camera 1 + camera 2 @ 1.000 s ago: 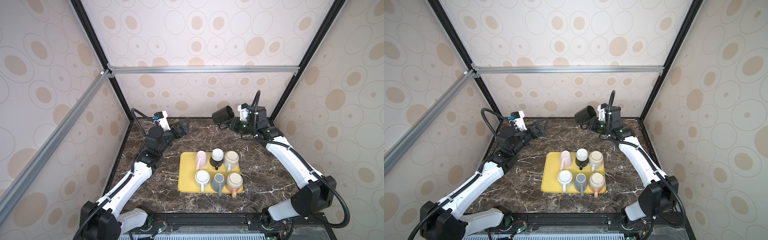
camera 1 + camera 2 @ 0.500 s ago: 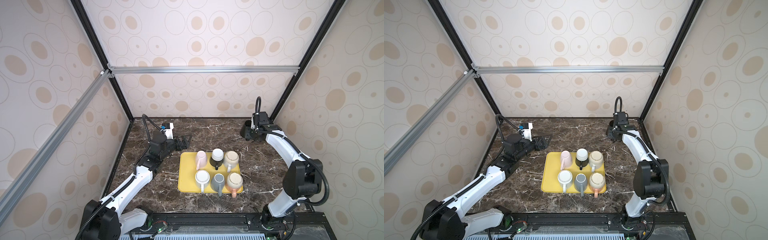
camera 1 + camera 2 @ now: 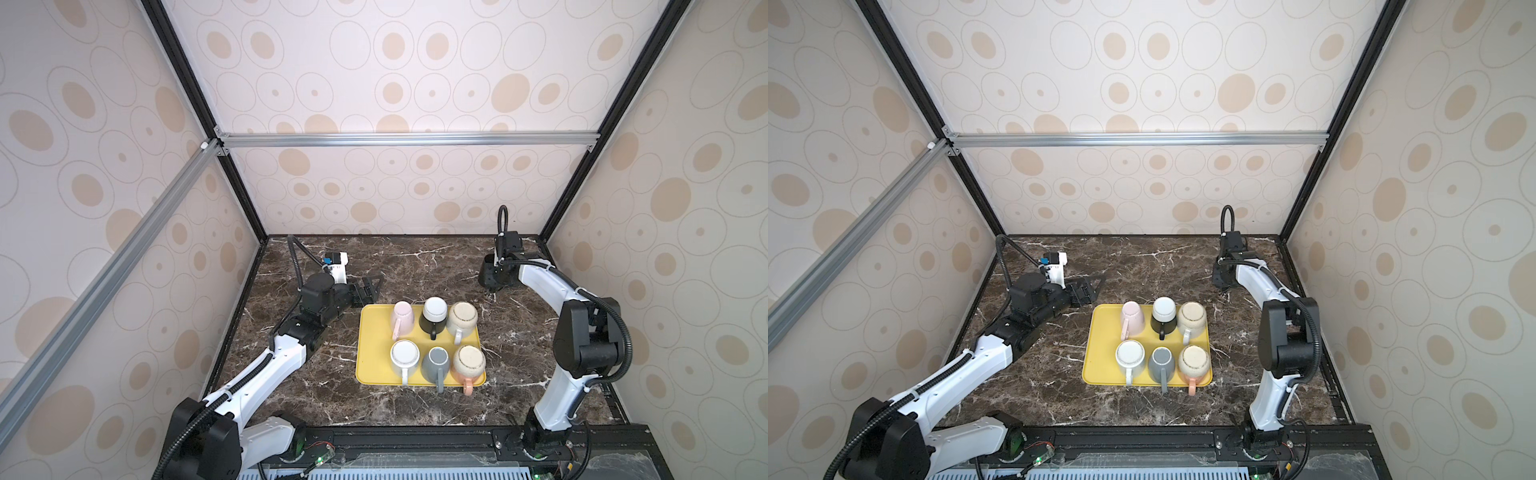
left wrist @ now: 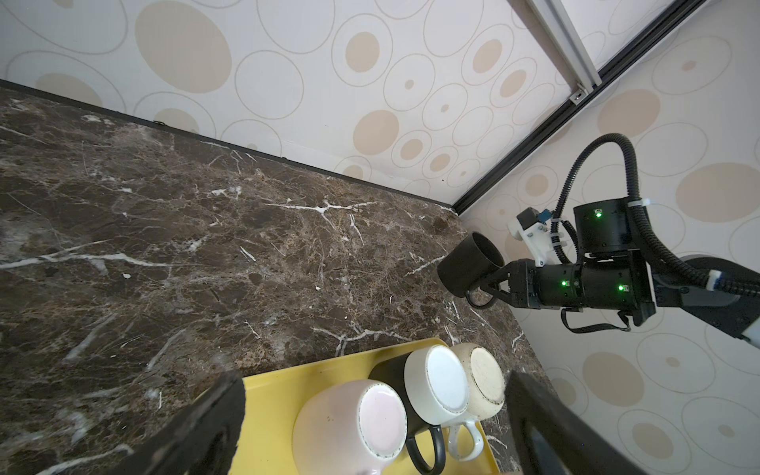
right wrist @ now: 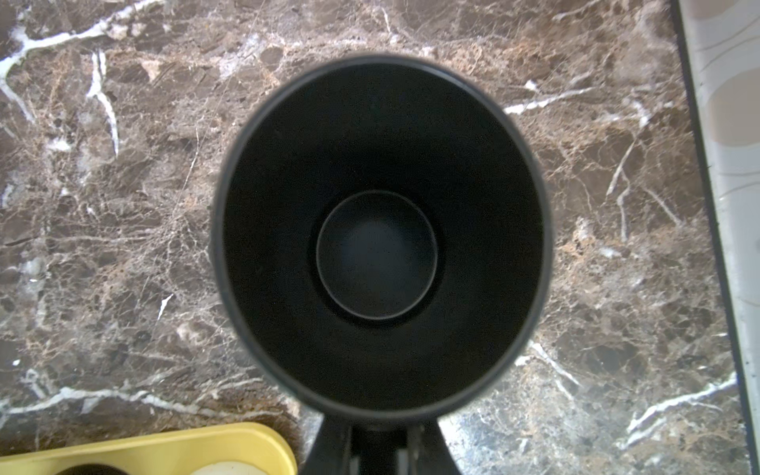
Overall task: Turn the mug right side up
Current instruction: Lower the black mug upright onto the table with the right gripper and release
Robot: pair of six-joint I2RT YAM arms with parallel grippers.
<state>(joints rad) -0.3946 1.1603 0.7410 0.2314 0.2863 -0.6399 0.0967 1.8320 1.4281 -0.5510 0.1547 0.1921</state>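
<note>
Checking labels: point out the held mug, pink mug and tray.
held mug (image 4: 458, 271), left wrist view, outer wall.
pink mug (image 3: 402, 320), in a top view, side wall.
tray (image 3: 374, 347), in a top view, bare floor.

Six mugs stand base-up in two rows on a yellow tray (image 3: 1098, 365) at mid-table, handles toward the camera: pink mug (image 3: 1133, 318), black mug (image 3: 1163, 322) and beige mug (image 3: 1191, 318) behind, white mug (image 3: 1130, 356), grey mug (image 3: 1162, 360) and peach mug (image 3: 1194, 361) in front. The left gripper (image 3: 1090, 289), jaws apart, lies just off the tray's back left corner. The right gripper (image 3: 1224, 284) hangs low near the back right corner with a dark mug (image 3: 1218, 274), the grip itself unclear.
</note>
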